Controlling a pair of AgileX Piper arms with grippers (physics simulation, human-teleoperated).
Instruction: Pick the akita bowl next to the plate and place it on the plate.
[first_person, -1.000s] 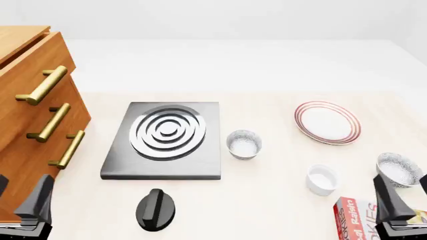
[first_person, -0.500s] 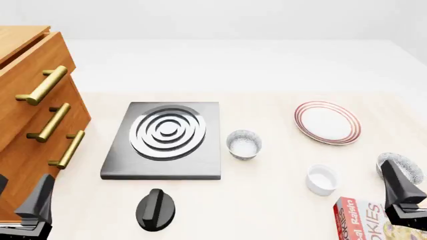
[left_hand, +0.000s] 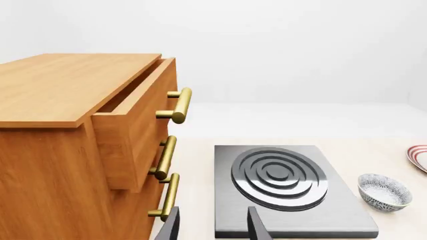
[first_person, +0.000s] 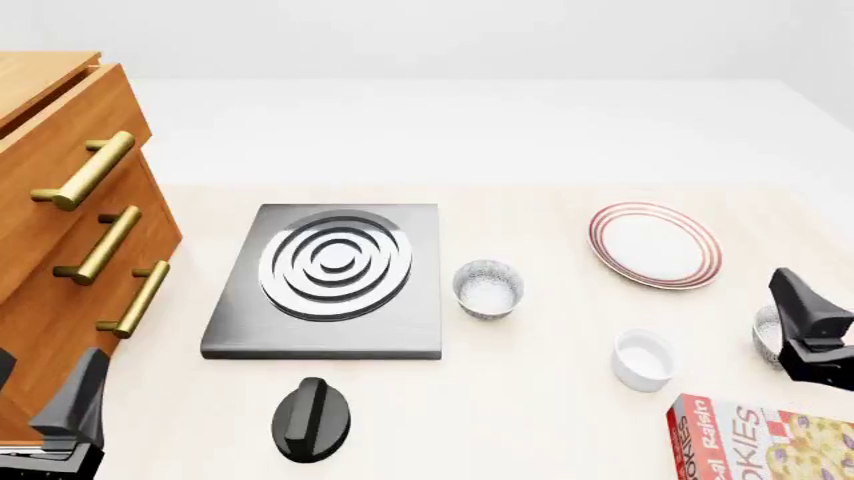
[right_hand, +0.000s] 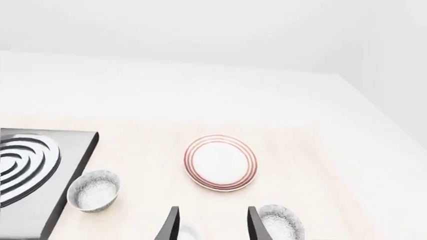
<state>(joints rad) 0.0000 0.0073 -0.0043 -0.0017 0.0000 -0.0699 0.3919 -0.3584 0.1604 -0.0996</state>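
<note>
The akita bowl (first_person: 766, 338), speckled grey outside and white inside, stands at the table's right edge, just nearer than the plate (first_person: 655, 245), a flat white disc with thin red rings. My right gripper (first_person: 814, 325) hovers over the bowl and hides most of it. The right wrist view shows that gripper (right_hand: 212, 225) open and empty, with the akita bowl (right_hand: 280, 223) beside one finger and the plate (right_hand: 221, 162) further ahead. My left gripper (first_person: 40, 395) sits open at the near left corner, far from both.
A look-alike speckled bowl (first_person: 487, 288) stands beside the grey stove plate (first_person: 334, 280). A white cup (first_person: 643, 358) sits left of the akita bowl, with a cookies box (first_person: 761, 440) in front. There is also a black knob (first_person: 311, 417) and a wooden drawer cabinet (first_person: 67, 230).
My right gripper has moved away from the camera and to the right, uncovering the cookies box and now covering most of the akita bowl. The left arm is still.
</note>
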